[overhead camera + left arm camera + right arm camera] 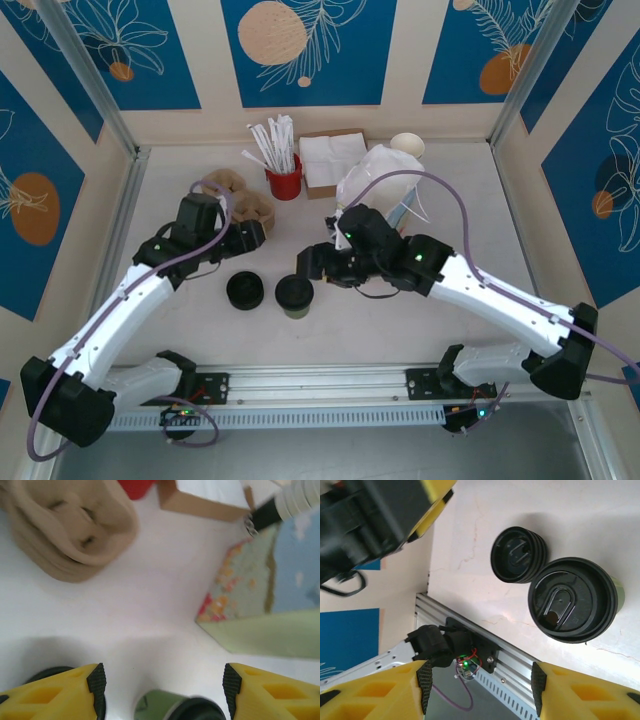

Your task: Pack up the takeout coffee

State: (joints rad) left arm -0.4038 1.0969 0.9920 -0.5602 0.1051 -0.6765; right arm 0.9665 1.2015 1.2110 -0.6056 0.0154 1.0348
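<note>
The takeout coffee point(294, 296) stands upright at the table's front middle, a small cup with a black lid and an olive-green side. In the left wrist view the takeout coffee point(165, 706) sits low between my open left gripper point(164, 685) and its fingers, touching neither pad. In the top view my left gripper point(250, 238) hovers behind and to the left of the cup. My right gripper point(308, 264) hangs just behind the cup, open and empty. From the right wrist I look down on the cup's lid point(572, 599), beyond my open right gripper point(481, 685).
A low black lid piece point(245, 290) lies left of the cup. Tan pulp carriers point(240, 196), a red cup of stirrers point(284, 180), a napkin box point(330, 160), stacked cream cups point(407, 145) and a plastic bag point(375, 185) line the back.
</note>
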